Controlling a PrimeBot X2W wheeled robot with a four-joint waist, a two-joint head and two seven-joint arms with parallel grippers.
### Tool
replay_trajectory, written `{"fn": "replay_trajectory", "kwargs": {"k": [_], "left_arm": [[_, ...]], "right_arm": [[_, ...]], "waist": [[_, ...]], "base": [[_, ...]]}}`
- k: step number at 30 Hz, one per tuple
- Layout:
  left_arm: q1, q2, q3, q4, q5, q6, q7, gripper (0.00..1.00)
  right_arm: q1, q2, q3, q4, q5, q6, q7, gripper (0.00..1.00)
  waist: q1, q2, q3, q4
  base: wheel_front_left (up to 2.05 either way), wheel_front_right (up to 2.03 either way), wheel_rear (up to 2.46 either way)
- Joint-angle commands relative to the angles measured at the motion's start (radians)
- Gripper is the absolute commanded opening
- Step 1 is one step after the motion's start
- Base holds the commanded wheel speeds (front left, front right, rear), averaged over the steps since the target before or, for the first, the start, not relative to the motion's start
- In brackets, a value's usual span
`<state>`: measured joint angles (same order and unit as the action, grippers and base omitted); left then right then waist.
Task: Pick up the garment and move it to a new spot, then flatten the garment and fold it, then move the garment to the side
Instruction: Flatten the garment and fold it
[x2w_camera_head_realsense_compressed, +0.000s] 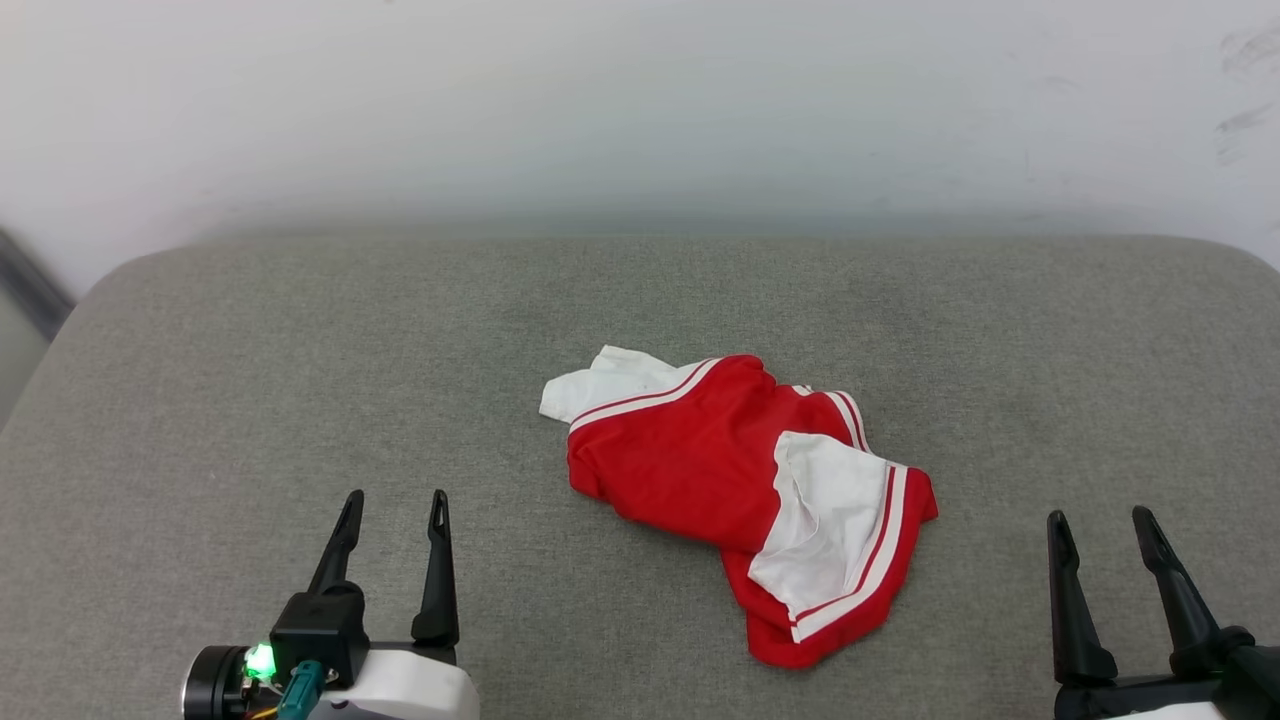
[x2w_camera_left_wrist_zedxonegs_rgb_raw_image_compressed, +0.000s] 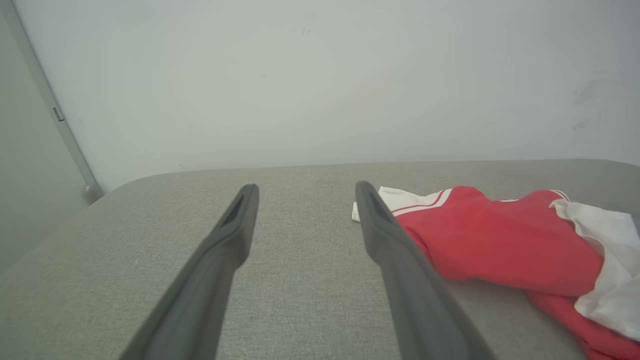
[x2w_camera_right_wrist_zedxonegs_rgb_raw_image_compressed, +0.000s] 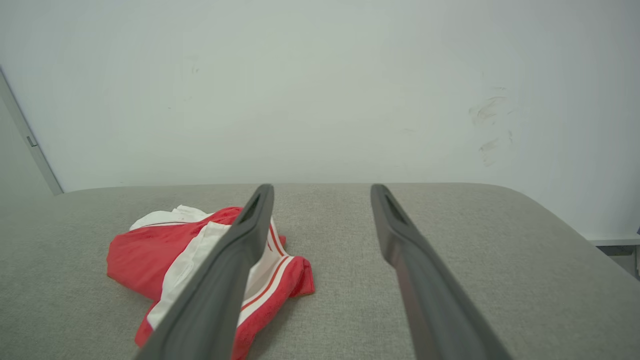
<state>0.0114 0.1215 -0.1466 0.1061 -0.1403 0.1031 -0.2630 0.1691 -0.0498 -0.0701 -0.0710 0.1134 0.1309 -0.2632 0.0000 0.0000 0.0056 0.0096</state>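
The garment is a red T-shirt with white sleeves and striped trim, lying crumpled in a loose heap near the middle of the grey padded surface. My left gripper stands open at the lower left, well apart from the shirt, with nothing between its fingers. My right gripper stands open at the lower right, also clear of the shirt. In the left wrist view the garment lies to the right of the open gripper. From the right wrist the garment sits left of that gripper, partly behind one finger.
A pale wall rises right behind the padded surface's far edge. The surface has rounded far corners, one at the left. A grey upright strip runs along the wall at the left.
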Motion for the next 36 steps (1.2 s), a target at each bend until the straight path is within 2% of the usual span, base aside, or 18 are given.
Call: {"fn": "replay_trajectory", "kwargs": {"k": [1, 10, 17, 25, 32, 36], "left_arm": [[0.004, -0.005, 0.011, 0.004, 0.013, -0.010, -0.003, 1.00], [-0.021, -0.023, 0.029, 0.019, 0.038, -0.044, -0.003, 1.00], [-0.167, 0.018, 0.014, 0.074, 0.075, -0.102, -0.003, 1.00], [-0.497, 0.082, 0.014, 0.216, 0.059, -0.184, 0.027, 1.00], [-0.779, 0.141, -0.047, 0.340, 0.046, -0.224, 0.163, 1.00], [-0.913, 0.156, -0.123, 0.394, 0.005, -0.231, 0.252, 1.00]], "right_arm": [[0.005, -0.001, 0.002, -0.001, -0.004, 0.000, -0.002, 1.00], [-0.002, -0.001, 0.003, 0.001, 0.002, 0.000, -0.002, 1.00], [-0.018, -0.001, 0.010, -0.006, 0.001, 0.000, -0.002, 1.00], [-0.066, -0.001, 0.019, -0.021, 0.001, 0.000, -0.002, 1.00], [-0.112, -0.001, 0.018, -0.039, 0.008, 0.000, -0.002, 1.00], [-0.136, -0.001, 0.024, -0.044, 0.012, 0.000, -0.002, 1.00]], "waist": [[0.0000, 0.0000, 0.001, 0.000], [0.0000, 0.0000, 0.001, 0.000], [0.0000, 0.0000, 0.017, 0.004], [0.0000, 0.0000, 0.088, -0.030], [0.0000, 0.0000, 0.173, -0.066], [0.0000, 0.0000, 0.220, -0.087]], "base": [[0.00, 0.00, 0.00], [0.00, 0.00, 0.00], [0.00, 0.00, 0.00], [0.00, 0.00, 0.00], [0.00, 0.00, 0.00], [0.00, 0.00, 0.00]]}}
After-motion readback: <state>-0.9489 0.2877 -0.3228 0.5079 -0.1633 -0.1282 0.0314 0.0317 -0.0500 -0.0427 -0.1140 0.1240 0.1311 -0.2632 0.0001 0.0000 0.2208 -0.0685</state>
